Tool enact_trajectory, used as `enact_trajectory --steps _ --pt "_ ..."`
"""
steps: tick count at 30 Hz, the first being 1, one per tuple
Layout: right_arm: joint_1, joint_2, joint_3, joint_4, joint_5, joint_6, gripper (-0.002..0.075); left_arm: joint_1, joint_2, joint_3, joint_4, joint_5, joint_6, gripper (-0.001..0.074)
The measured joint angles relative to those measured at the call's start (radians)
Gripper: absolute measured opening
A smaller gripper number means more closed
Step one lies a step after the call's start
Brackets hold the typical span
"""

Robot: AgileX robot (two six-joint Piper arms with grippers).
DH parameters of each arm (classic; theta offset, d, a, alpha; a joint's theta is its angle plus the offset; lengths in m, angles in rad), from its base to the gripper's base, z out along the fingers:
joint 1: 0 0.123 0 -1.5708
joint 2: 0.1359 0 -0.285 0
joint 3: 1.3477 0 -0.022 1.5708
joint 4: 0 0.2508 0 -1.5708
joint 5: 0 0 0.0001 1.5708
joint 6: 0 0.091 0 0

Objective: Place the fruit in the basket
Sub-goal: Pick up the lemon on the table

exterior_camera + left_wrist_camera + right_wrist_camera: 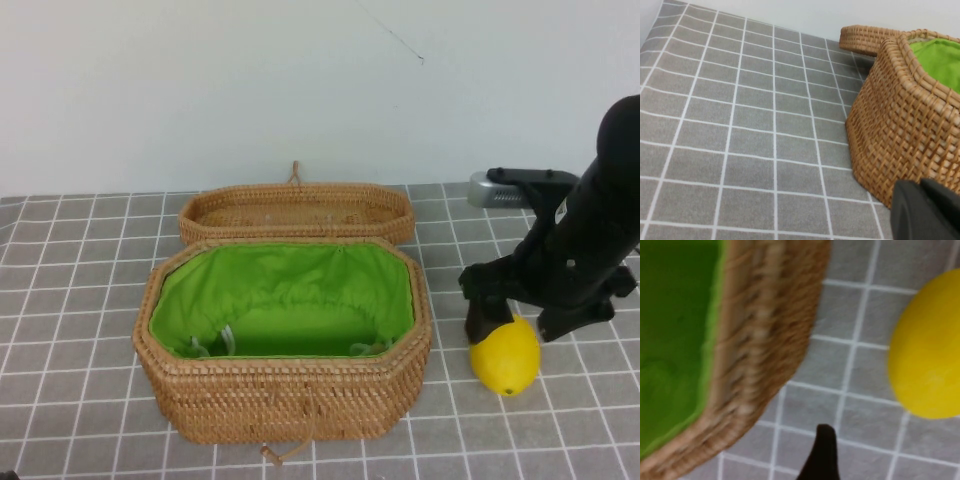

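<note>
Resting beside basket [290,400], lemon [506,362] under right gripper [500,318]; left gripper [925,210] low.

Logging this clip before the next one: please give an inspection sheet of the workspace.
Surface: grey grid-patterned cloth.
Job's things: lemon on the cloth beside the basket, which is open and green-lined.
Clutter: woven lid behind the basket; grey device at the back right.
Grippers: right gripper at the lemon; left gripper near the basket's outer wall.
Cables: nothing seen.
Surroundings: plain pale wall.
</note>
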Motion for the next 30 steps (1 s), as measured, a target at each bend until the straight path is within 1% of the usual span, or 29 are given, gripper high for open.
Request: enact_trajectory --steps 4,5,7,11,30 --pt "0.0 0.004 -0.032 -0.144 0.015 0.177 0.0628 0.0 0.0 0.0 0.0 0.0 0.0 -0.0003" --pt "0.0 0.006 -0.039 -0.162 0.015 0.222 0.0628 0.0 0.0 0.0 0.0 0.0 0.0 -0.0003" --pt "0.0 0.011 -0.04 -0.168 -0.007 0.254 0.0628 0.0 0.0 0.0 0.0 0.0 0.0 -0.0003" --pt "0.0 0.031 -0.04 -0.134 -0.04 0.258 0.0628 0.0 0.0 0.0 0.0 0.0 0.0 -0.0003" --pt "0.0 0.246 -0.046 -0.135 -0.051 0.18 0.0633 0.0 0.0 0.0 0.0 0.0 0.0 -0.0003"
